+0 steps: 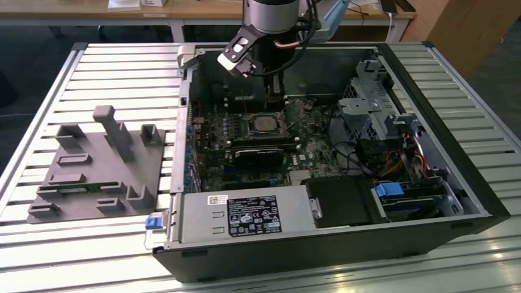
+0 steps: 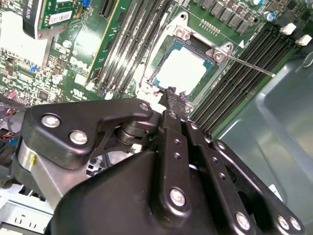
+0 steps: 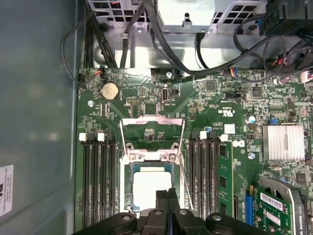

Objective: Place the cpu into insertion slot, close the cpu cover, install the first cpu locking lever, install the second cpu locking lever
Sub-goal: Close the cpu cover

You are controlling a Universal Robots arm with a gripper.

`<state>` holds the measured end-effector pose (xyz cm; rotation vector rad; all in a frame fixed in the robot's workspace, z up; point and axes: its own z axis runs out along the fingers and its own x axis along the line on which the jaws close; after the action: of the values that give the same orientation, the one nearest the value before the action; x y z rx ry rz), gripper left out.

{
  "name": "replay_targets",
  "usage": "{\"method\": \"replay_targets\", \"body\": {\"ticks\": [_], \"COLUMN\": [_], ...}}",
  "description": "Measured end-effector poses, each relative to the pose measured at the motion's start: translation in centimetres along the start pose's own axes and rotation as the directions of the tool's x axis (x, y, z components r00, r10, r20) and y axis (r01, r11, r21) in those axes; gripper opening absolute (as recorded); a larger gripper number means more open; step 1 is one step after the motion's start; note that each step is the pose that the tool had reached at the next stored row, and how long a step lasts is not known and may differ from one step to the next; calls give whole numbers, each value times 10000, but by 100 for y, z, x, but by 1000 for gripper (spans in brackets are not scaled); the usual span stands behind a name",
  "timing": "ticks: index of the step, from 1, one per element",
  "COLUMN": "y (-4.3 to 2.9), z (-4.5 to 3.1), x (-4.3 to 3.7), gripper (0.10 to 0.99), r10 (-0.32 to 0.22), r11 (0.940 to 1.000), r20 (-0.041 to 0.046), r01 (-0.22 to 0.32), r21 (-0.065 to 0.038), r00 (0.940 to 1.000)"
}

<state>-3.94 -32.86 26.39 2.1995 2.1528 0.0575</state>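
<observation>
Item: open desktop computer case (image 1: 456, 201), lying on its side on a slatted metal tabletop (image 1: 49, 79).

Labels: a black-and-white printed sticker on the power supply box (image 1: 244, 217); a white printed sticker on the case wall (image 3: 5, 188); a white label on an expansion card (image 2: 54, 17); white silkscreen lettering across the green motherboard (image 3: 230, 112).

The cpu (image 3: 152, 188): seated flat in the insertion slot (image 3: 131, 169), silver metal top facing up. It is square, with no long axis, and its edges run parallel to the memory slots (image 3: 98, 181) on either side.

The cpu cover (image 3: 152, 120): swung open away from the slot, with board showing through its square cut-out.

Locking lever (image 2: 247, 63): a thin steel rod, unlatched, with its long axis crossing the memory slots.

Tool (image 3: 167, 196): black fingers pressed together with nothing seen between them, tips over the cpu's near edge.

Also present: a coin-cell battery (image 3: 109, 90), a finned heatsink (image 3: 283, 142), and a grey moulded fixture (image 1: 97, 165) beside the case.
</observation>
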Motion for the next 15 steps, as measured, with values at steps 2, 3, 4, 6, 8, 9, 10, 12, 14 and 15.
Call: {"method": "replay_targets", "body": {"ticks": [2, 3, 4, 6, 8, 9, 10, 12, 14, 15], "y": [2, 10, 28, 68, 85, 88, 89, 93, 95, 95], "z": [1, 2, 3, 5, -2, -14, -28, -56, -76, -77], "x": [-17, -20, -21, -22, -22, -22, -22, -22, -23, -23], "gripper": [106, 106, 106, 106, 106, 106, 106, 106, 106, 106], "r10": [0, 0, 1, 0, -1, -1, 1, 0, 0, 0], "r11": [10000, 10000, 10000, 10000, 10000, 10000, 10000, 10000, 10000, 10000], "r20": [0, -2, -1, 1, 2, 1, 1, -1, 0, -2], "r01": [0, 0, -1, 0, 1, 1, -1, 0, 0, 0], "r21": [-1, -1, 3, 12, 18, 18, 18, 17, 17, 17], "r00": [10000, 10000, 10000, 10000, 10000, 10000, 10000, 10000, 10000, 10000]}}
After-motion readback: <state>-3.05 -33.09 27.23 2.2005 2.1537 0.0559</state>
